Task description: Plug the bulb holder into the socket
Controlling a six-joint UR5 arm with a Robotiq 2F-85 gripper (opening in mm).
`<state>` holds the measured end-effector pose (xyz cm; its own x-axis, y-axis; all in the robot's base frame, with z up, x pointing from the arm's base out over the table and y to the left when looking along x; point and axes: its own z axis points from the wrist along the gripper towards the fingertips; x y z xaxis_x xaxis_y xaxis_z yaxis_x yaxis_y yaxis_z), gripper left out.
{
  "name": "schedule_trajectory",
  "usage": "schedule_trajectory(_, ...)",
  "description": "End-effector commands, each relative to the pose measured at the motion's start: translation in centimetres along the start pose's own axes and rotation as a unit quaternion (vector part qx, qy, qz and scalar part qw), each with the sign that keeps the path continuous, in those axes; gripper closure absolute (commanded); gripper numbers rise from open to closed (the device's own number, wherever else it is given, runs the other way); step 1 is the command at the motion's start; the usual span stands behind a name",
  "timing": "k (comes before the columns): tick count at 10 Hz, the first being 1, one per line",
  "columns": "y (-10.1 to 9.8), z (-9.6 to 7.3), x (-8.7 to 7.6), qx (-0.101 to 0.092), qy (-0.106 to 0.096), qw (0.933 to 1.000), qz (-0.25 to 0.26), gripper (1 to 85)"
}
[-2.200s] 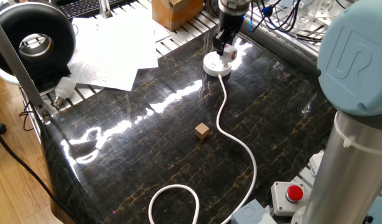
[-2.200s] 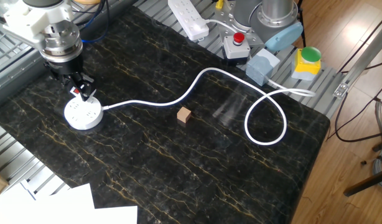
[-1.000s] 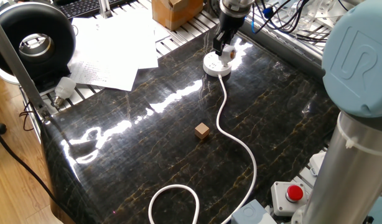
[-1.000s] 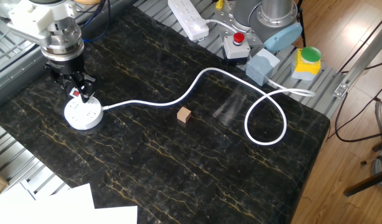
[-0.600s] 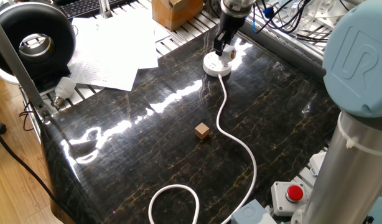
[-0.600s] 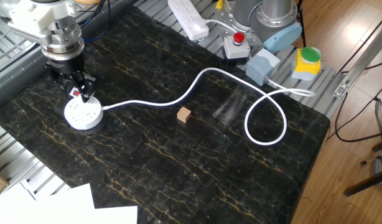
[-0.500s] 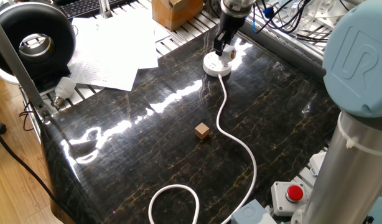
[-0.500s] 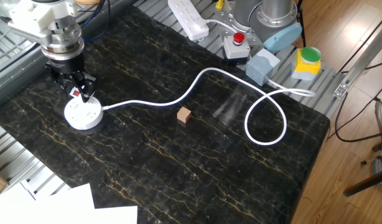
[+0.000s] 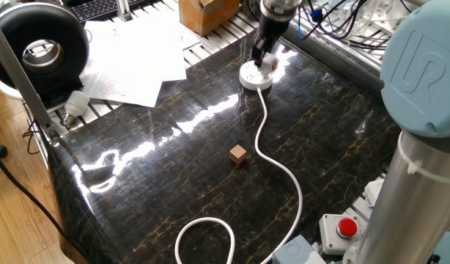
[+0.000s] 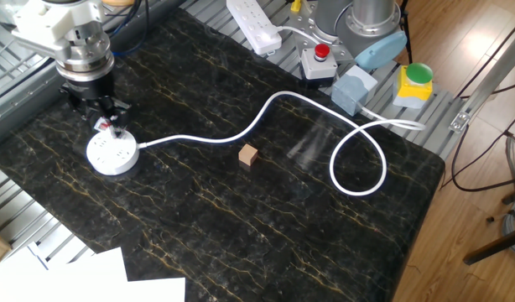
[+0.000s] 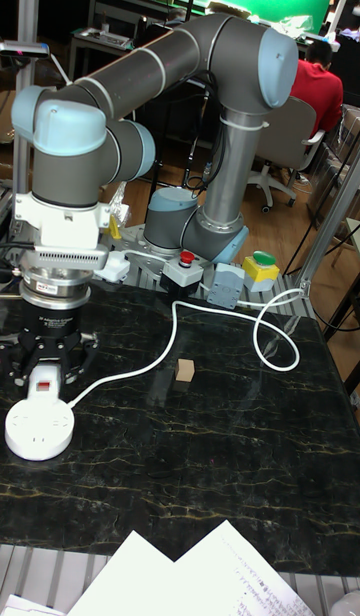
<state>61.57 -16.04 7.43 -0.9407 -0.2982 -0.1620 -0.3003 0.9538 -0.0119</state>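
The bulb holder (image 11: 42, 385), a small white block with a red patch, is pinched between my gripper's (image 11: 43, 390) black fingers. It rests on the rear part of the round white socket (image 11: 40, 432). In the other fixed view the gripper (image 10: 106, 127) stands upright at the far left of the table, with the bulb holder (image 10: 104, 125) at the socket's (image 10: 113, 154) back edge. From the one fixed view the gripper (image 9: 263, 63) covers the far side of the socket (image 9: 254, 77).
The socket's white cord (image 10: 266, 117) snakes across the table into a loop. A brown wooden cube (image 10: 248, 154) sits beside it mid-table. A power strip (image 10: 253, 23), a red stop button (image 10: 321, 52) and a green button (image 10: 418, 75) lie behind. Papers (image 9: 133, 59) and a light bulb (image 9: 76, 103) lie off the table's edge.
The gripper with the bulb holder has shifted slightly over the socket. The cord and cube have not moved.
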Motion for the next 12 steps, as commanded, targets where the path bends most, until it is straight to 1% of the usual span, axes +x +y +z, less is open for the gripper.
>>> schedule_trajectory(1,0.44,-0.07,-0.06,-0.011,-0.003,0.9999,0.005,30.0)
schedule_trajectory(3,0.46,-0.07,-0.08,-0.013,-0.004,0.9999,0.005,29.3)
schedule_trajectory(7,-0.12,-0.56,0.68,-0.013,-0.001,0.9999,0.002,29.3)
schedule_trajectory(12,-0.25,-0.58,0.84,-0.011,0.002,0.9999,0.01,29.7)
